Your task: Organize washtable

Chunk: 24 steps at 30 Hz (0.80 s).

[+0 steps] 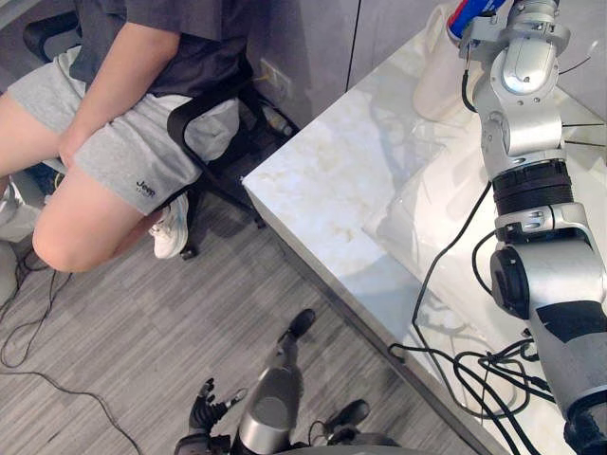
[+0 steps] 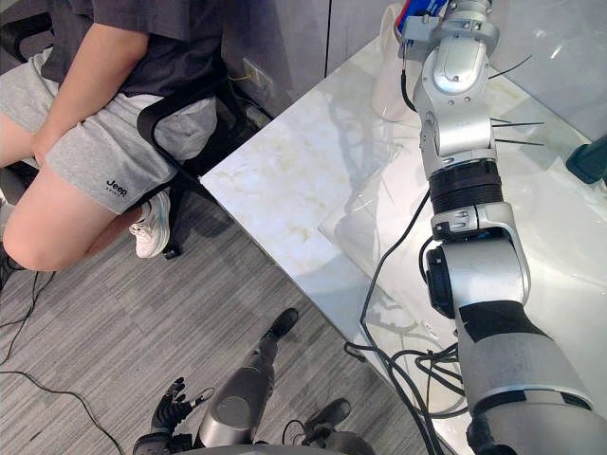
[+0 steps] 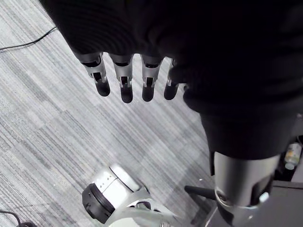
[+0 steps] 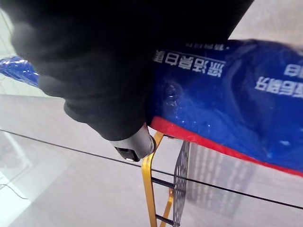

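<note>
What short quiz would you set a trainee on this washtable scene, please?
1. True or false: the left hand is curled round a cup.
2. What does the right hand hold? A) a white towel B) a blue packet with a red edge C) a sponge
3. Fill in: just beyond the packet stands a ___ wire rack.

Key: 1 false, it hangs open above the grey floor; 2 B; 3 yellow.

seated person (image 1: 114, 161), apparently an office chair (image 1: 204, 118)
</note>
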Available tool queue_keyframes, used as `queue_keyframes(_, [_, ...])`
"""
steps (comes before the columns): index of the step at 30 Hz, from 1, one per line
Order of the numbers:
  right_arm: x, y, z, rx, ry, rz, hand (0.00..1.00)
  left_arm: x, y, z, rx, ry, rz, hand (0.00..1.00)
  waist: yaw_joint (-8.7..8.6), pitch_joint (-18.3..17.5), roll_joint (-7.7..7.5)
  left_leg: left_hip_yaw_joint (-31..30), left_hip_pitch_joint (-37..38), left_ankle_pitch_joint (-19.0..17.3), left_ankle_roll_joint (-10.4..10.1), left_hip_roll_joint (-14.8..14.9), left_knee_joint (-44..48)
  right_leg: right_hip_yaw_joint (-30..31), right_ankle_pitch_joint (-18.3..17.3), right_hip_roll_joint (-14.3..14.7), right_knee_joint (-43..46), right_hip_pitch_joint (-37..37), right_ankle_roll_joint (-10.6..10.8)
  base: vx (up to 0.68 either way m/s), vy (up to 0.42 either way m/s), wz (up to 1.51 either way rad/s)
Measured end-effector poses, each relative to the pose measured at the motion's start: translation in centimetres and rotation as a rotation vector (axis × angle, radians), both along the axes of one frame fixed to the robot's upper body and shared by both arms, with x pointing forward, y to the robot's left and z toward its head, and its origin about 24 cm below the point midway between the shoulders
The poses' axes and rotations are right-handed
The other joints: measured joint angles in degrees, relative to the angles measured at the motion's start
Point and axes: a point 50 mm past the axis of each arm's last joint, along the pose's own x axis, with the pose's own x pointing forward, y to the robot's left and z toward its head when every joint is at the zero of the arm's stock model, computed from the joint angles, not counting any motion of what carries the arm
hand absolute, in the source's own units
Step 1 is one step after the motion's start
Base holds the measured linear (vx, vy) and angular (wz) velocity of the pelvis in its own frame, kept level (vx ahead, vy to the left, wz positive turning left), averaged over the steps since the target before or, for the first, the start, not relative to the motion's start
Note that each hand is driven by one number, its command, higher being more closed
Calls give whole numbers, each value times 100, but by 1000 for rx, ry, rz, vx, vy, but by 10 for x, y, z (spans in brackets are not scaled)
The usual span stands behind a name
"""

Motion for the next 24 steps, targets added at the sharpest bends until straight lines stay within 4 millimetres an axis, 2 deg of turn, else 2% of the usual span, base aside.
queue_keyframes(12, [-1, -8, 0, 38, -5, -4, 0, -2, 1, -1, 0, 11, -1, 0, -37, -1, 0, 73, 267, -6, 0, 31, -4, 95, -13, -12, 44, 181, -20, -38, 23, -3])
queue_keyframes(17, [-5, -6, 3, 46, -28, 16, 0, -4, 2, -2, 1, 22, -1, 0, -141, -11, -10, 86, 318, -5, 0, 47, -3, 148, -25, -14, 87, 192, -35, -42, 28, -2])
queue_keyframes(21, [-26, -2, 19, 25, -151, 44, 0, -5, 3, -3, 2, 41, 1, 0, -248, -34, -22, 221, 418, -6, 1, 50, -2, 255, -23, -62, 90, 235, -32, -20, 30, -13])
queue_keyframes(22, [-38, -3, 25, 0, -208, 37, 0, -6, 4, -4, 4, 47, 3, 0, -331, -39, -28, 251, 481, -12, 9, 41, -2, 281, -21, -80, 89, 287, -28, -25, 38, -16])
queue_keyframes(24, [-56, -17, 27, -46, -280, -21, 0, -7, 5, -4, 9, 54, 3, 0, -399, -235, -70, 323, 492, -16, 15, 42, -3, 334, -10, -100, 85, 277, -16, -22, 30, -12])
